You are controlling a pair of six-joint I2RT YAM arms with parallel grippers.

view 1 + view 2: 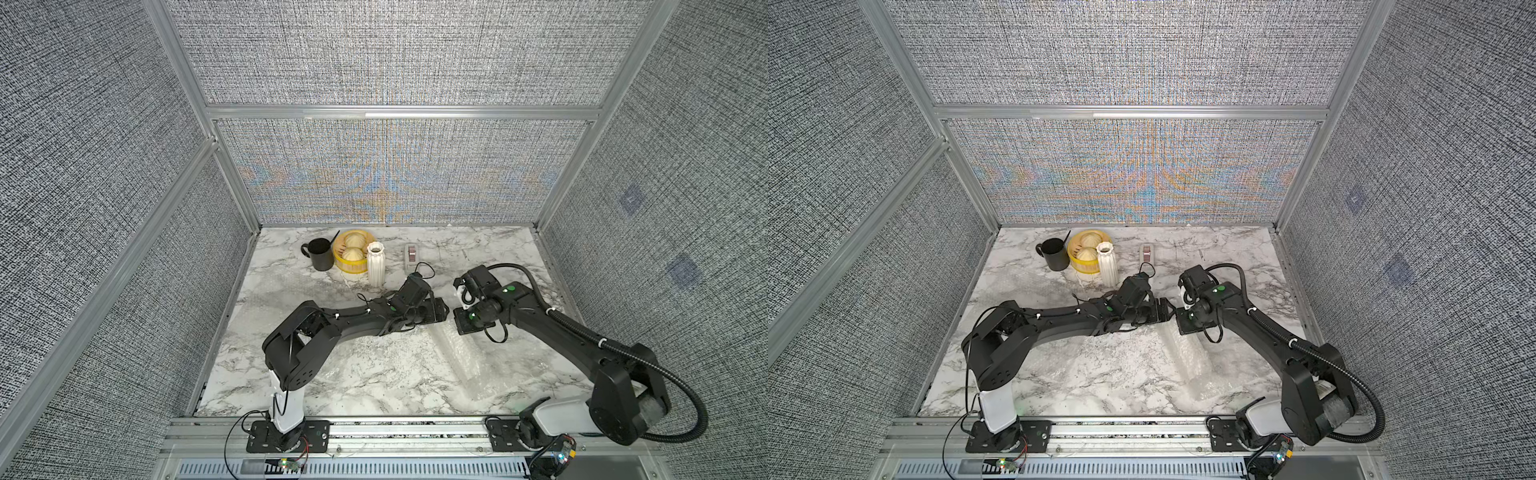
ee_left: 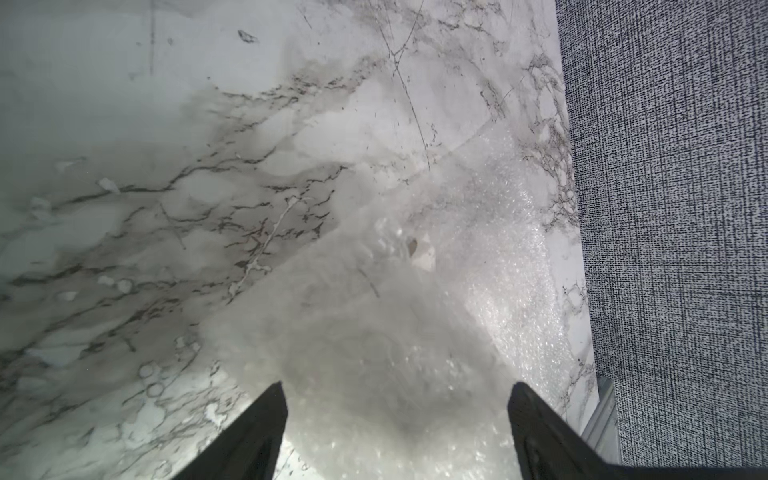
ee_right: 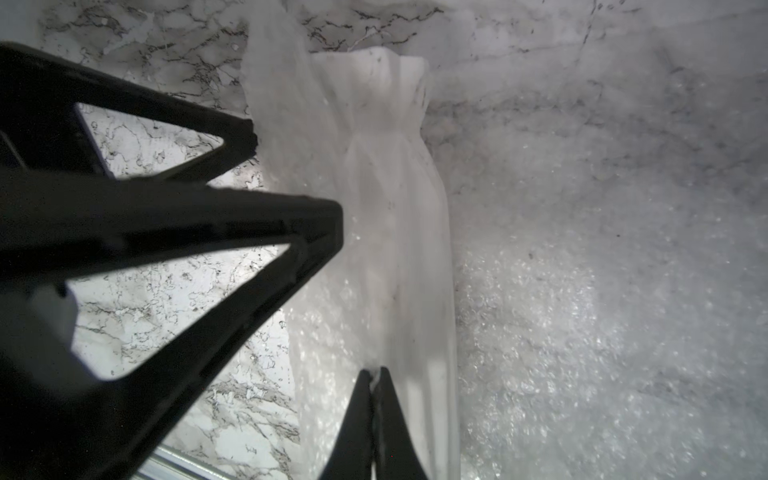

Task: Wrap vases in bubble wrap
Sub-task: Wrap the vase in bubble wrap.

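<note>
Bubble wrap (image 3: 582,311) in closed right pincer (image 3: 376,374)

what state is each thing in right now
left gripper: open, over the wrap
right gripper: shut on the wrap's edge
wrap: spread flat, one edge folded over the lying vase
lying vase: on its side, covered by that fold
standing vase: upright, bare
mug: upright
basket: uncovered, two buns inside

You're looking down at a marble-patterned worktop (image 1: 478,245) in the lower centre, with grey woven walls (image 1: 395,50) and aluminium framing (image 1: 403,111) enclosing it.
</note>
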